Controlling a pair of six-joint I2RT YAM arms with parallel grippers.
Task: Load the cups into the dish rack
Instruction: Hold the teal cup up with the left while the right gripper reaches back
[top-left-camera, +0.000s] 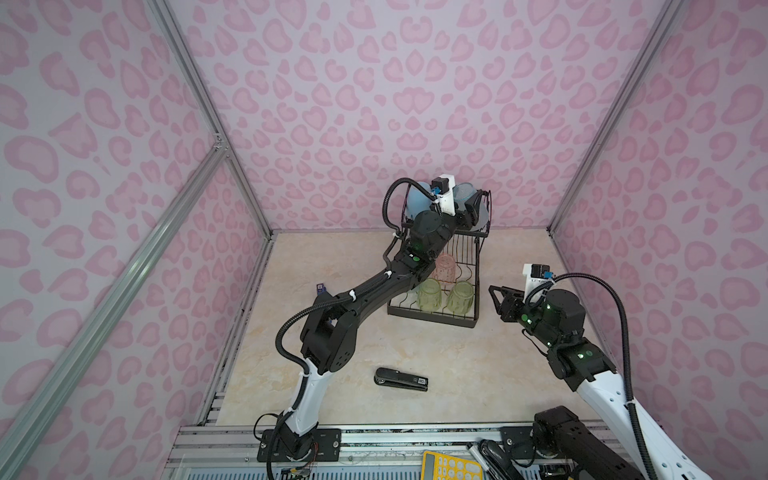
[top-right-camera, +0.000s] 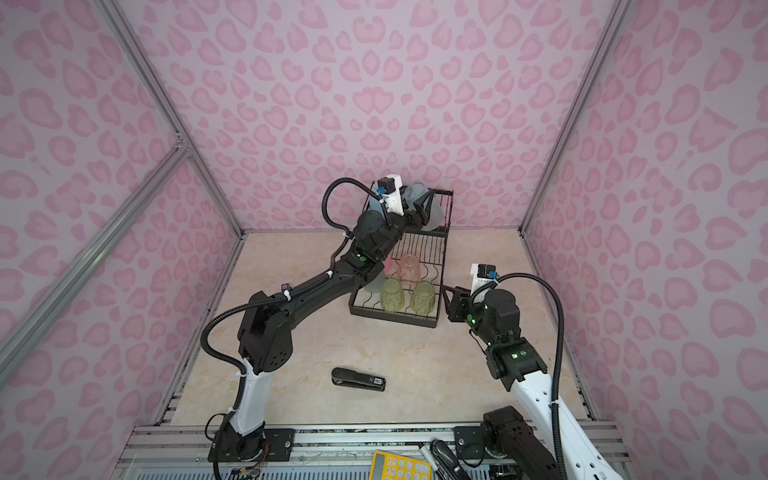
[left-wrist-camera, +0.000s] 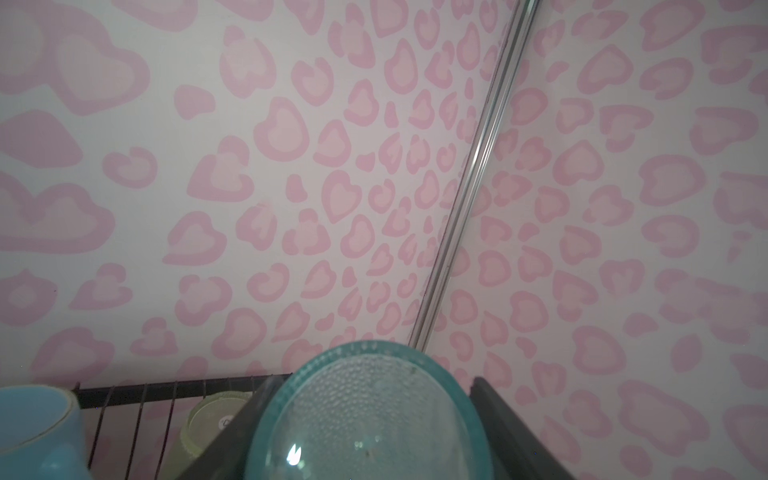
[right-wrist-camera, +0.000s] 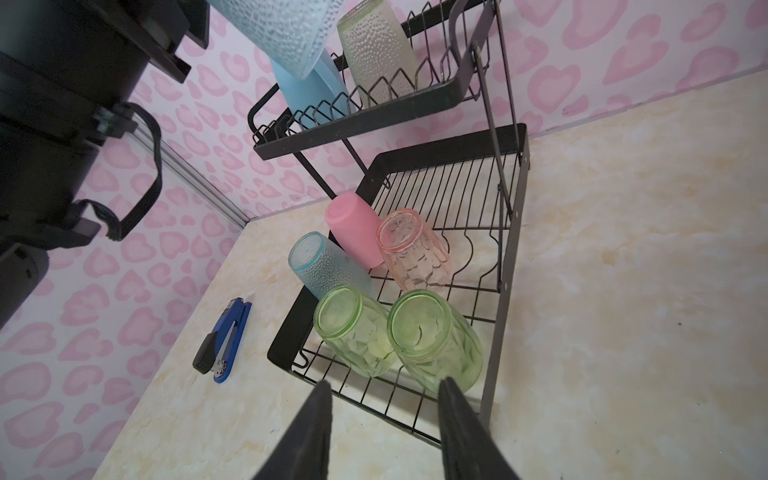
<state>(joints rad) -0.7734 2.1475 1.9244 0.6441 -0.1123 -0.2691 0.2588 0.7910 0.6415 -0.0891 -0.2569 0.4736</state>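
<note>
My left gripper (left-wrist-camera: 365, 428) is shut on a frosted blue-grey cup (left-wrist-camera: 374, 415), held tilted over the dish rack's (right-wrist-camera: 511, 249) raised basket; in both top views it hangs there (top-left-camera: 463, 193) (top-right-camera: 415, 195). That basket holds a light-blue mug (right-wrist-camera: 307, 91) and a pale green tumbler (right-wrist-camera: 374, 50). Upside down in the lower tray stand two clear green cups (right-wrist-camera: 353, 332) (right-wrist-camera: 432, 332), a pinkish ribbed cup (right-wrist-camera: 411, 249), a pink tumbler (right-wrist-camera: 353, 224) and another frosted blue cup (right-wrist-camera: 324, 266). My right gripper (right-wrist-camera: 384, 388) (top-left-camera: 494, 291) is open and empty beside the tray's front right corner.
A black stapler (top-left-camera: 401, 379) lies on the marble tabletop near the front. A blue stapler (right-wrist-camera: 224, 340) lies left of the rack, under my left arm. A yellow calculator (top-left-camera: 451, 467) sits on the front rail. Pink-patterned walls close in three sides.
</note>
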